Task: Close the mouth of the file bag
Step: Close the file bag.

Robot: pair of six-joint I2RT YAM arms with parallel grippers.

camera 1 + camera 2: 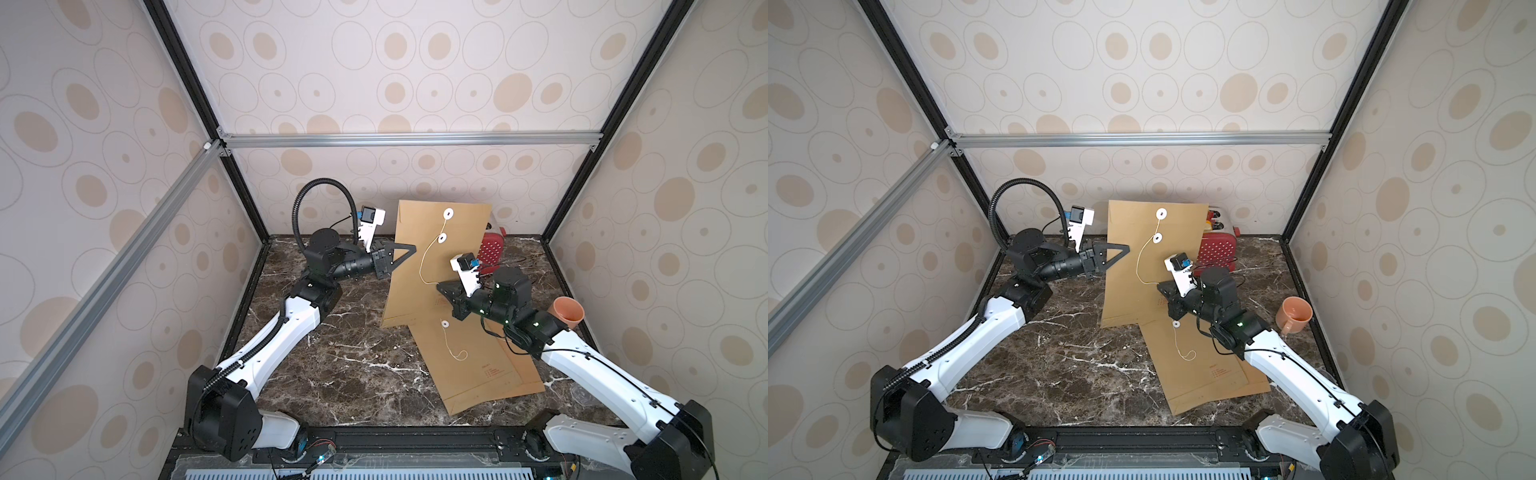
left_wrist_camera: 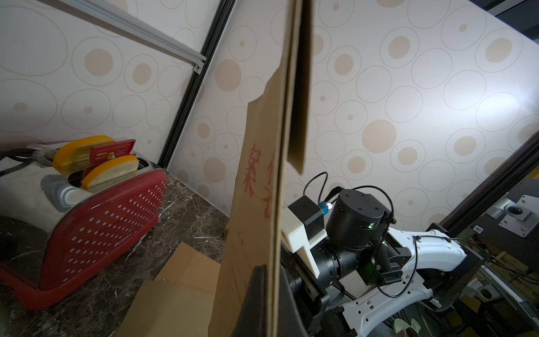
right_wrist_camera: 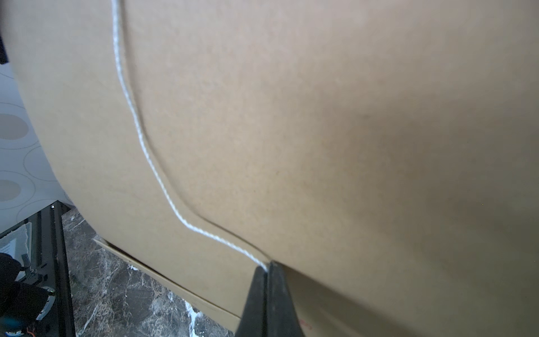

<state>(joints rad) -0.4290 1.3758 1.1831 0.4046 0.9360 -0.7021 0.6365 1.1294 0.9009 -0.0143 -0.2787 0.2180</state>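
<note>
A brown paper file bag (image 1: 457,266) (image 1: 1125,299) stands upright at the back of the table. My left gripper (image 1: 411,249) (image 1: 1125,249) (image 2: 272,271) is shut on its left edge. Its face carries two white discs, an upper disc (image 1: 448,214) and a lower disc (image 1: 442,238). A white string (image 1: 424,262) (image 1: 1139,262) (image 3: 140,137) runs from the upper disc past the lower one and loops down to my right gripper (image 1: 438,286) (image 1: 1159,286) (image 3: 267,267), which is shut on its end. In the left wrist view the flap (image 2: 297,116) hangs slightly off the bag.
A second brown bag (image 1: 478,374) (image 1: 1204,374) lies flat under the right arm, with its own disc and loose string. A red toaster (image 1: 492,247) (image 2: 102,218) holding yellow slices stands behind the upright bag. An orange cup (image 1: 567,311) (image 1: 1295,313) sits at the right wall.
</note>
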